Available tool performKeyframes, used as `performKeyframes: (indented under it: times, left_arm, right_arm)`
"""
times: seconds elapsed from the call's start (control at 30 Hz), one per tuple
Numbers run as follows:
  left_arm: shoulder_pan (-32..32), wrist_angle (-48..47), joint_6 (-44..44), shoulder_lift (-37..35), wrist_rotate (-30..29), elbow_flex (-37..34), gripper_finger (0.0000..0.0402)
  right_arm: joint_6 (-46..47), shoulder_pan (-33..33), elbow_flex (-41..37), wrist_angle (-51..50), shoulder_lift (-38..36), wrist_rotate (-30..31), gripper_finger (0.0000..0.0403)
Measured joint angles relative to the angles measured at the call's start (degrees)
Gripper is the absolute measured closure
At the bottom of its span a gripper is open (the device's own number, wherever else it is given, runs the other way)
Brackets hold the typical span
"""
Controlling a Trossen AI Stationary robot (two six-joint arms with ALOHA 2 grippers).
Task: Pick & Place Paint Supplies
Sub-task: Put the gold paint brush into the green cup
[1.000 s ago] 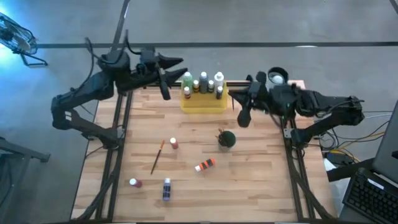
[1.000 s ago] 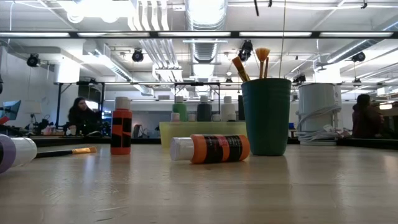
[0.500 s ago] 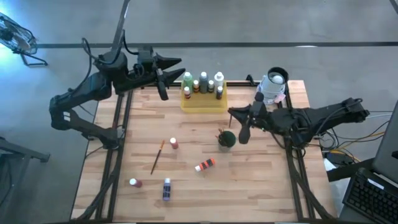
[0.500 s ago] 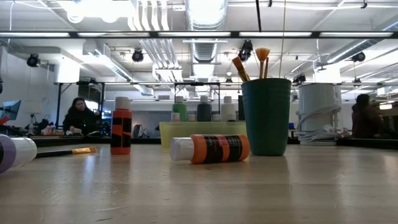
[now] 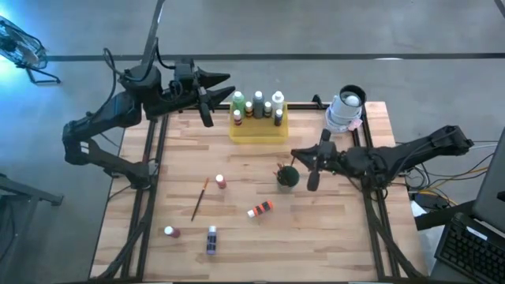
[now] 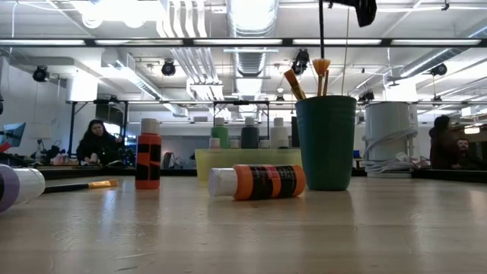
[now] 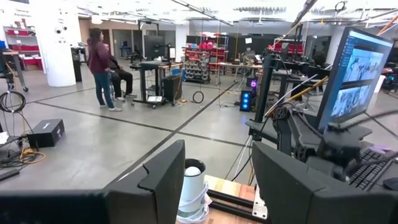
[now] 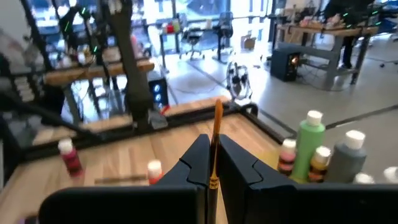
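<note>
- High view: right gripper (image 5: 306, 164), clamped on a paintbrush (image 8: 216, 134), had travelled from the tray (image 5: 259, 128) to just beside the cup (image 5: 288, 176).
- Drop-in judged imminent.
- Left gripper (image 5: 207, 101) waited, fingers parted, empty.

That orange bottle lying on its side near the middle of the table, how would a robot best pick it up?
The orange bottle lies flat, its white cap toward the left arm's side. A hand would probably do best coming straight down from above, fingers closing across the round body at mid-length, not the narrower cap. The space around it looks open. The right hand, nearest by the green cup, already holds a paintbrush.
</note>
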Motion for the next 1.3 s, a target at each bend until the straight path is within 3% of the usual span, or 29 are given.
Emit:
performKeyframes:
  times: [0.2,0.6,1.3]
  left_arm:
    - [0.0,0.0,0.0,0.0,0.0,0.0,0.0209]
    - [0.0,-0.2,0.1,0.0,0.0,-0.1,0.0209]
    - [0.0,0.0,0.1,-0.1,0.0,-0.1,0.0209]
  right_arm:
    - [0.8,0.0,-4.1,1.2,2.7,-1.2,0.0391]
    - [1.6,0.0,-14.1,14.9,4.5,-3.6,0.0391]
    - [7.1,-1.2,-16.3,21.2,17.8,-3.6,0.0391]
